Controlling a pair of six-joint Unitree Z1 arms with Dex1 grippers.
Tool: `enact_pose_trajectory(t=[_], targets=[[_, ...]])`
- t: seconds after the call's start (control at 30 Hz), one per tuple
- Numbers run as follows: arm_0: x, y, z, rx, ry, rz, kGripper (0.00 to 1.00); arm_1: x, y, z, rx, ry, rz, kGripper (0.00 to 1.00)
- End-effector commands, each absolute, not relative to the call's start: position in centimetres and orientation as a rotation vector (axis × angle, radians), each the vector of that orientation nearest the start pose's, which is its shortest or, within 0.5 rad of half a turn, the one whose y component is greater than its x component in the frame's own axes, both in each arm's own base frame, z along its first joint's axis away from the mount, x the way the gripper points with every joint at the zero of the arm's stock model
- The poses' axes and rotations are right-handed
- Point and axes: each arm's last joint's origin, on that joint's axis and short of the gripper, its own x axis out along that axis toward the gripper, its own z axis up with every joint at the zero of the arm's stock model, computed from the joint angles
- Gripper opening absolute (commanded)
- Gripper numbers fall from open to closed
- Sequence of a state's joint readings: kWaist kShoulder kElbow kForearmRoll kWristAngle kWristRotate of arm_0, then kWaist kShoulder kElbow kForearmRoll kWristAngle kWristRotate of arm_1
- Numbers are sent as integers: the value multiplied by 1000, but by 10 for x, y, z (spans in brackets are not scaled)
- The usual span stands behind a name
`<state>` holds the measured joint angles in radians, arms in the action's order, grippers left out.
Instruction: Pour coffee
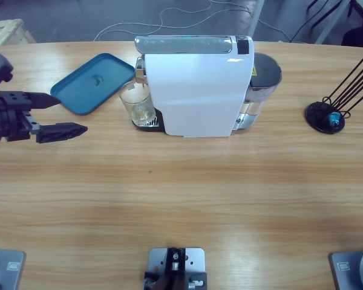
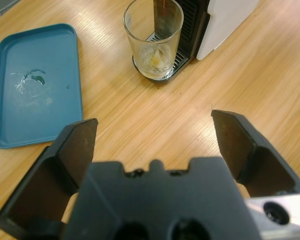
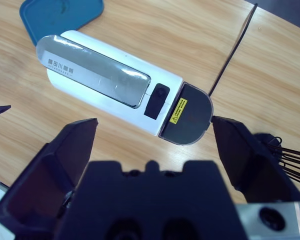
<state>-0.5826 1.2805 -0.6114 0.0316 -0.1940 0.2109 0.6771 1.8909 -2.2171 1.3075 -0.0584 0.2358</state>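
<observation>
A clear glass [image 1: 137, 103] [image 2: 153, 40] stands on the drip grate of the white coffee machine [image 1: 196, 90] [image 3: 110, 82], under its spout. No dark coffee shows in it, only a pale yellowish trace at the bottom. My left gripper [image 1: 72, 113] [image 2: 155, 122] hovers open at the table's left, pointing at the glass from a short distance, with nothing between its jaws. My right gripper [image 3: 155, 124] is open and empty high above the machine, looking down on its silver top. It does not appear in the high view.
A blue tray [image 1: 94, 81] [image 2: 35, 85] with a few wet smears lies left of the machine. The machine's grey water tank [image 1: 263, 75] [image 3: 187, 115] sits at its right end. A black wire capsule stand [image 1: 325, 116] holding a blue capsule [image 1: 334, 118] is at far right.
</observation>
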Motion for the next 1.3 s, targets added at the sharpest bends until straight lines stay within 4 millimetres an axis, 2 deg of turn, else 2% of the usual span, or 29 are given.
enact_pose_trajectory(t=[0.03, 0.23, 0.43, 0.53, 0.87, 1.0, 1.07, 1.17, 1.3], targets=[[160, -119, 258, 342, 682, -817, 982, 300, 246, 433, -180, 1052, 429, 1000], [161, -119, 259, 344, 680, -816, 982, 301, 251, 428, -188, 1061, 432, 1000], [159, -118, 254, 347, 701, -816, 982, 289, 251, 441, -175, 1030, 449, 1000], [160, -119, 254, 347, 699, -816, 982, 274, 239, 455, -170, 1004, 449, 1000], [159, -118, 256, 343, 689, -821, 982, 217, 200, 468, -178, 978, 476, 1000], [152, -113, 267, 335, 637, -817, 982, 186, 188, 446, -187, 966, 531, 1000], [148, -113, 264, 341, 650, -827, 982, 169, 181, 424, -212, 957, 557, 1000], [142, -115, 264, 347, 646, -852, 982, 149, 163, 393, -352, 956, 623, 1000], [139, -115, 267, 344, 634, -858, 982, 126, 137, 373, -399, 791, 708, 1000]])
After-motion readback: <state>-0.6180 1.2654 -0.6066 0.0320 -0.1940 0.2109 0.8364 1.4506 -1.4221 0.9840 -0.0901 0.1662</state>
